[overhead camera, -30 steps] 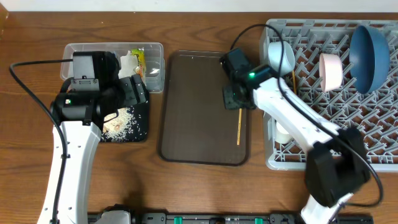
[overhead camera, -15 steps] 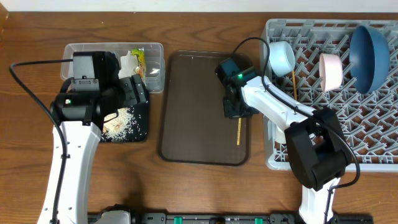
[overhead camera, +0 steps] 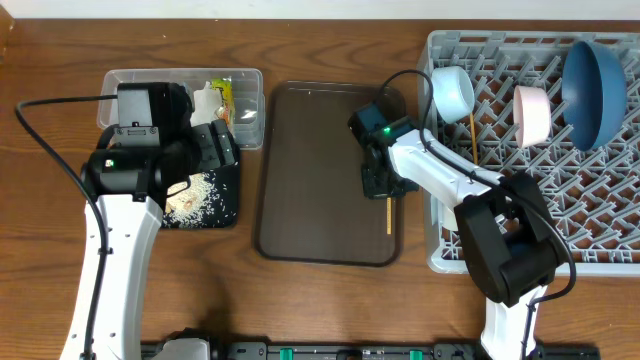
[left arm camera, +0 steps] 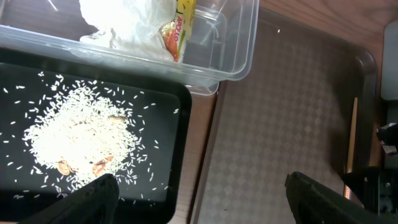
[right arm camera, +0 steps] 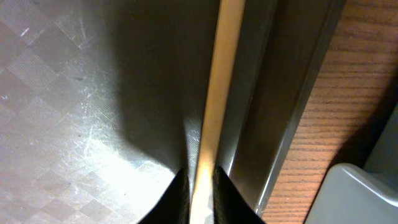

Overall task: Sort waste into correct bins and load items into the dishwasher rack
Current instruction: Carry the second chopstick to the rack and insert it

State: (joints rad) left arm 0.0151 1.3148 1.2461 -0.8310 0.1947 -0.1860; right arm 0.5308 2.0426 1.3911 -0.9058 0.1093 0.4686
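Observation:
My right gripper [overhead camera: 381, 184] is down on the brown serving tray [overhead camera: 310, 170] and shut on a wooden chopstick [overhead camera: 388, 215]. In the right wrist view the fingertips [right arm camera: 200, 186] pinch the chopstick [right arm camera: 225, 56], which lies along the tray's right rim. My left gripper [overhead camera: 215, 150] is open and empty above the black tray [overhead camera: 228, 205]. That tray holds a heap of rice grains [left arm camera: 78, 134]. The clear tub [overhead camera: 250, 125] holds crumpled white tissue [left arm camera: 127, 18] and a yellow-green wrapper [left arm camera: 177, 31]. The grey rack [overhead camera: 600, 210] holds the dark blue bowl [overhead camera: 595, 75], pink bowl [overhead camera: 532, 112], light blue bowl [overhead camera: 452, 92] and a second chopstick [overhead camera: 472, 135].
The serving tray lies between the two bins and the rack, with a narrow strip of wooden table [right arm camera: 348, 112] between its right rim and the rack's left wall. Black cables loop over the table beside each arm.
My right gripper has moved toward the front of the serving tray along the chopstick, which has shifted slightly right. The left arm has not moved.

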